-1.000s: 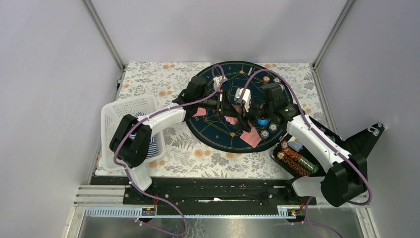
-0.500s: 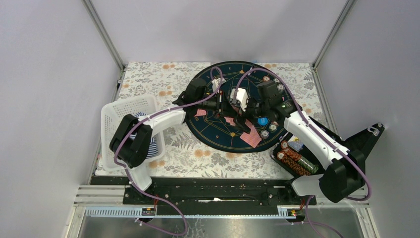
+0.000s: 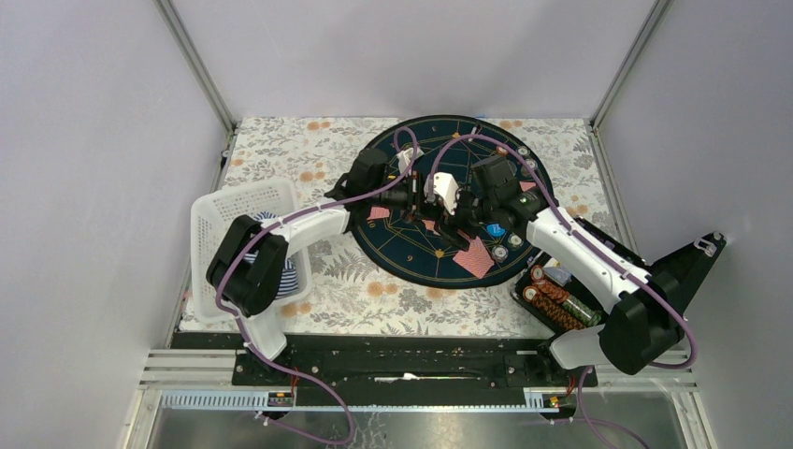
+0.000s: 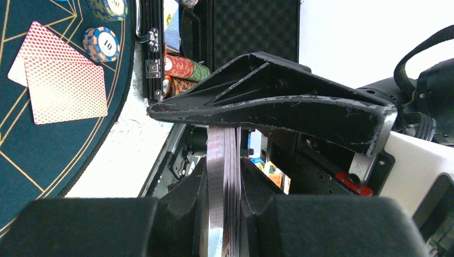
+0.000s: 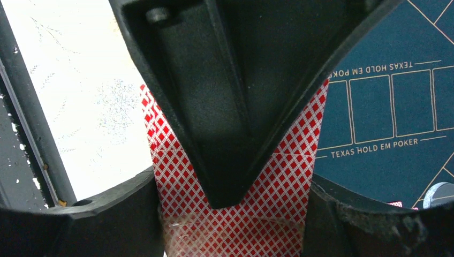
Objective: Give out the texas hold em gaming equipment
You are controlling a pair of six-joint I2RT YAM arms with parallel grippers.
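Note:
My left gripper [image 3: 418,196] is shut on a deck of red-backed cards [image 4: 224,160], seen edge-on in the left wrist view, above the middle of the dark blue mat [image 3: 411,264]. My right gripper [image 3: 447,208] is closing on the same deck, its fingers at the deck's two side edges; one left finger [image 4: 278,110] crosses the deck's top. Two red-backed cards [image 3: 475,257] lie on the mat's near edge and show in the left wrist view [image 4: 59,80]. Another card [image 3: 378,212] lies at the mat's left. A blue disc [image 3: 496,228] and chips [image 3: 500,251] sit on the right.
An open black case [image 3: 561,299] with chip stacks [image 4: 182,67] stands right of the mat. A white basket [image 3: 220,215] holding the striped cloth [image 3: 285,278] stands at the left. More chips [image 3: 524,150] lie at the mat's far right rim.
My right gripper has moved down a little and is closing on the deck in my left gripper. The left arm has barely moved.

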